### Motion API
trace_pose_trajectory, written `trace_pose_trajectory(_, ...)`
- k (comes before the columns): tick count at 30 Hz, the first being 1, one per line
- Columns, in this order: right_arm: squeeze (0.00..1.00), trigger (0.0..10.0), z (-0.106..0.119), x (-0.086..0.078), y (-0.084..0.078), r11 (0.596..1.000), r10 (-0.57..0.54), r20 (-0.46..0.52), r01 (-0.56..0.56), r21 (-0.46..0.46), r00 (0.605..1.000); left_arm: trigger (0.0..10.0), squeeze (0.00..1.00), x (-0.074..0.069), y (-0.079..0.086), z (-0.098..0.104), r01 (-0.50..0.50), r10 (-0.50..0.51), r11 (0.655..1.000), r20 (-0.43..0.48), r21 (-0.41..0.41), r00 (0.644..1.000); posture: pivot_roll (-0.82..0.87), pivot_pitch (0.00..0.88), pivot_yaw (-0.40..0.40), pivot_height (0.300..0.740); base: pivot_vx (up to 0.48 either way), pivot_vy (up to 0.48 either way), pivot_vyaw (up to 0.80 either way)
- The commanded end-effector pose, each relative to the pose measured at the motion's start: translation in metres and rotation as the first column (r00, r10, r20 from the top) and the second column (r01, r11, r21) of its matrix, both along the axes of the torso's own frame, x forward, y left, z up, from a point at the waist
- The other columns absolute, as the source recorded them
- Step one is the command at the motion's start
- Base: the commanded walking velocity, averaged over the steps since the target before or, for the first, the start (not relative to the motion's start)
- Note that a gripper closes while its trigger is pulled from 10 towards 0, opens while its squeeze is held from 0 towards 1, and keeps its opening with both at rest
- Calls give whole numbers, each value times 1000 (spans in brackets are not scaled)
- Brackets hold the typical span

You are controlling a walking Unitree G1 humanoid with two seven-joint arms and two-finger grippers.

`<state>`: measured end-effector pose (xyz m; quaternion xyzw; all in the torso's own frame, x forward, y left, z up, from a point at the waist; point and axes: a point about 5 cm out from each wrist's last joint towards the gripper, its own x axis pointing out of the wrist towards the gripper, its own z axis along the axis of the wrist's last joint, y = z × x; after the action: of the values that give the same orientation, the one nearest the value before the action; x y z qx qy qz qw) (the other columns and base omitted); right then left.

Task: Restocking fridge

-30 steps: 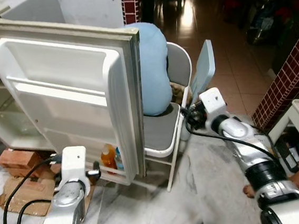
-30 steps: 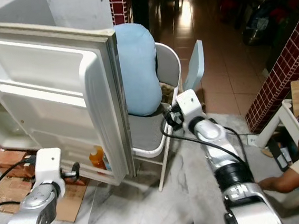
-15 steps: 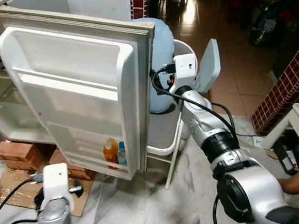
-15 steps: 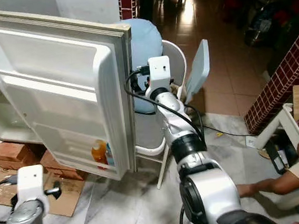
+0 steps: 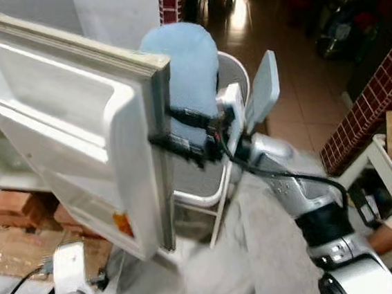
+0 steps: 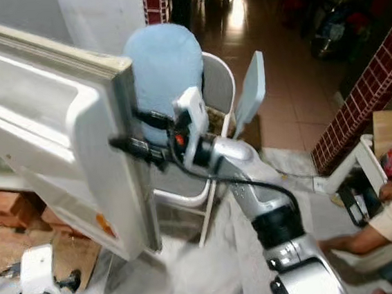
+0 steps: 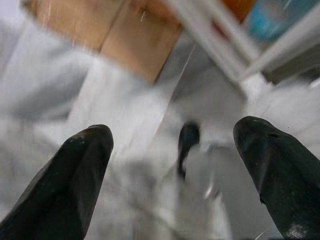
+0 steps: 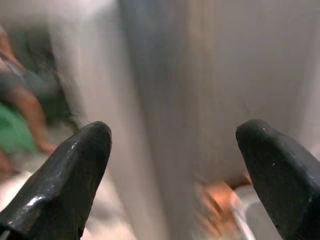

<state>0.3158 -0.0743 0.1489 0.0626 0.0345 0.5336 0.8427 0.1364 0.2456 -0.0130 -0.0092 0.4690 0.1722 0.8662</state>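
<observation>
Fridge door (image 5: 76,131) against right gripper (image 5: 164,139)

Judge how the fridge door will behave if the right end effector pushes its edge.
The fridge door is a rigid moulded panel, so it probably swings rather than flexes. The right end effector touches its free edge, so leverage looks good. Its orange bottle adds little load.

Right pincer (image 6: 128,148) at fridge door (image 6: 56,133) edge; chair (image 6: 209,104) behind.
</observation>
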Motion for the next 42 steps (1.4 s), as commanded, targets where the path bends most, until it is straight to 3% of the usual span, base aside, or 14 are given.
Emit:
trace_pose_trajectory(1, 0, 10000, -13, 9, -12, 990, -79, 35, 82, -114, 996, 10000, 0, -8, 2, -8, -18, 17, 999, -9, -38, 1000, 165, 0, -84, 740, 0, 0, 0)
trace_pose_trajectory(3, 0, 10000, -20, 17, -20, 968, -160, 54, 167, -187, 986, 10000, 0, -13, 6, -14, -32, 32, 999, -17, -44, 999, 161, 0, -80, 740, 0, 0, 0)
trace_pose_trajectory(4, 0, 10000, -25, 41, -37, 833, -408, 151, 435, -343, 900, 10000, 0, -22, 15, -29, -65, 64, 997, -4, -33, 998, 162, 0, -78, 740, 0, 0, 0)
trace_pose_trajectory(5, 0, 10000, -24, 46, -38, 803, -446, 171, 477, -358, 879, 10000, 0, -23, 17, -31, -67, 67, 998, -5, -21, 998, 160, 0, -77, 740, 0, 0, 0)
trace_pose_trajectory(10, 0, 10000, -5, 60, -20, 757, -542, 187, 573, -313, 819, 10000, 0, -33, 27, -43, -64, 66, 997, -52, 38, 996, 160, 0, -83, 740, 0, 0, 0)
trace_pose_trajectory(12, 0, 10000, 7, 63, -4, 779, -549, 153, 569, -262, 822, 10000, 0, -36, 29, -46, -62, 66, 997, -69, 53, 995, 161, 0, -85, 740, 0, 0, 0)
trace_pose_trajectory(15, 0, 10000, 34, 53, 36, 925, -374, 2, 373, -76, 928, 10000, 0, -41, 34, -53, -78, 83, 995, -94, 63, 992, 176, 0, -101, 740, 0, 0, 0)
trace_pose_trajectory(18, 0, 10000, 46, 40, 51, 976, -216, -15, 216, -3, 976, 10000, 0, -42, 35, -56, -79, 85, 995, -105, 66, 991, 176, 0, -106, 740, 0, 0, 0)
trace_pose_trajectory(19, 0, 10000, 60, 11, 58, 998, 12, 0, -12, 56, 1000, 10000, 0, -44, 38, -62, -83, 90, 994, -106, 73, 990, 163, 0, -110, 740, 0, 0, 0)
trace_pose_trajectory(21, 0, 10000, 66, -8, 60, 989, 128, 3, -127, 74, 992, 10000, 0, -45, 40, -65, -85, 94, 993, -111, 81, 989, 153, 0, -110, 740, 0, 0, 0)
trace_pose_trajectory(29, 0, 10000, 65, -37, 49, 990, 134, -5, -134, 30, 991, 10000, 0, -40, 39, -70, -59, 69, 995, -116, 82, 991, 123, 0, -97, 740, 0, 0, 0)
trace_pose_trajectory(35, 0, 10000, 28, 2, 39, 959, -230, 69, 238, -153, 971, 10000, 0, -27, 37, -71, -41, 51, 995, -104, 90, 993, 98, 0, -77, 740, 0, 0, 0)
trace_pose_trajectory(39, 0, 10000, 8, 24, 74, 930, -325, 22, 324, -174, 946, 10000, 0, -19, 30, -73, -31, 38, 996, -93, 81, 995, 113, 0, -83, 740, 0, 0, 0)
trace_pose_trajectory(42, 0, 10000, 23, 18, 108, 963, -222, 45, 226, -146, 974, 10000, 0, -19, 29, -74, -33, 41, 996, -96, 77, 995, 141, 0, -105, 740, 0, 0, 0)
